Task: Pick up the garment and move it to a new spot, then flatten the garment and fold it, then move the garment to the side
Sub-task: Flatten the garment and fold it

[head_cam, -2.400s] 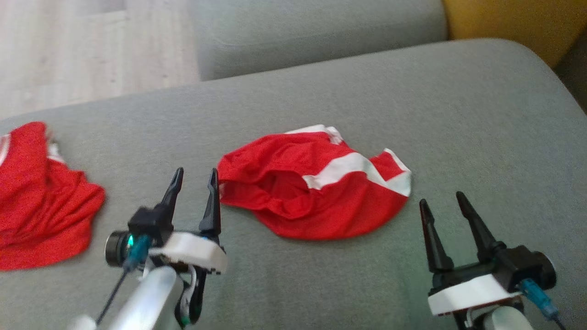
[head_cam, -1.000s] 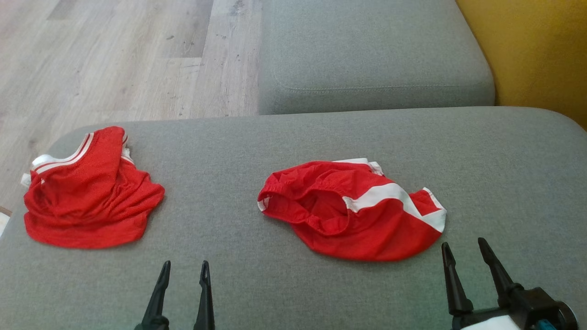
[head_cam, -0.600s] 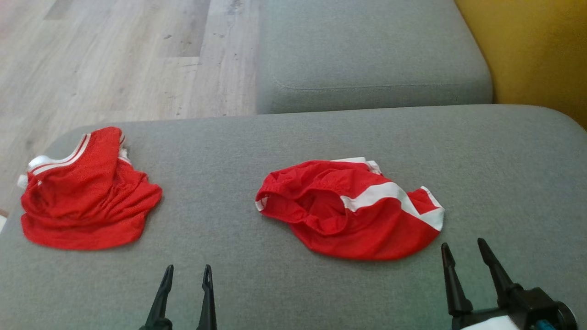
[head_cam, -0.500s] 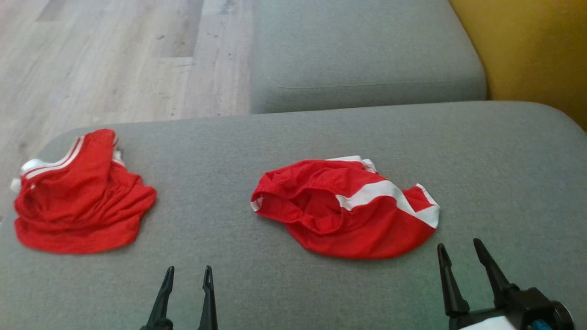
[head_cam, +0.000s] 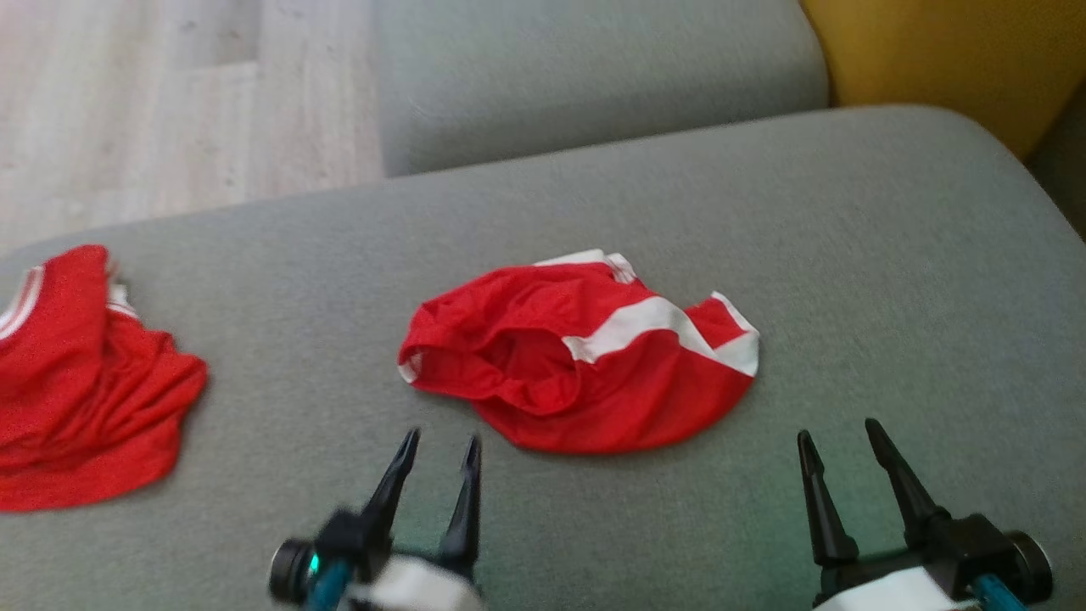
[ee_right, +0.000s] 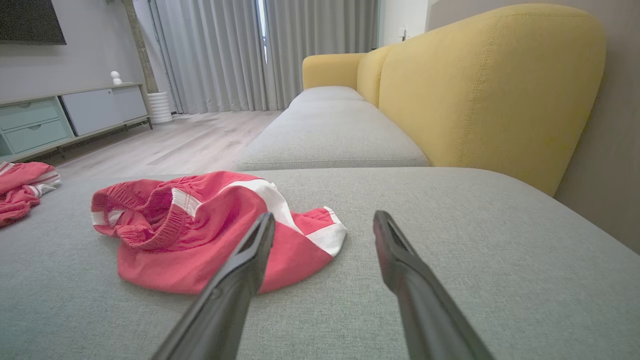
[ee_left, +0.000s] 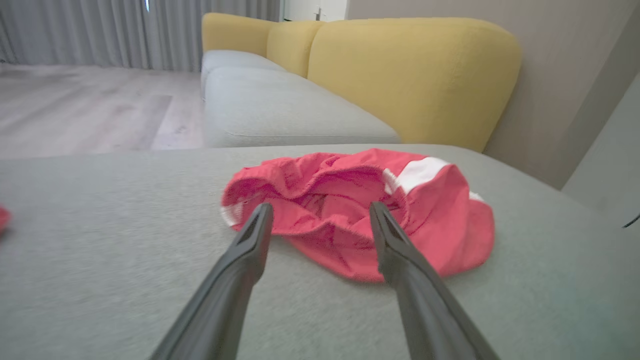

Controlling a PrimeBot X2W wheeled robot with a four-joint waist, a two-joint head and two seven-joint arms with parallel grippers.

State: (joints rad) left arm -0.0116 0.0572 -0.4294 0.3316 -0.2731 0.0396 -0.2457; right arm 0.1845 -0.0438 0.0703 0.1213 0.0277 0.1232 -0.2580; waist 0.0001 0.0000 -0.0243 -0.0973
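Garment (head_cam: 585, 365) lies crumpled mid-cushion (head_cam: 848, 238), red with a white stripe, its waistband (head_cam: 501, 392) gaping toward the left gripper (head_cam: 443, 437). It looks light, soft and floppy, likely to sag and slip, so that gathered elastic band seems the firmest hold. Left gripper hovers just short of it, jaws wide, empty. Right gripper (head_cam: 836, 428) waits near the hem side, equally wide, nothing held. A red heap (head_cam: 76, 382) sits far left.

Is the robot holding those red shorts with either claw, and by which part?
Nothing is held. The left gripper and right gripper are both open, short of the red shorts lying crumpled on the grey cushion.
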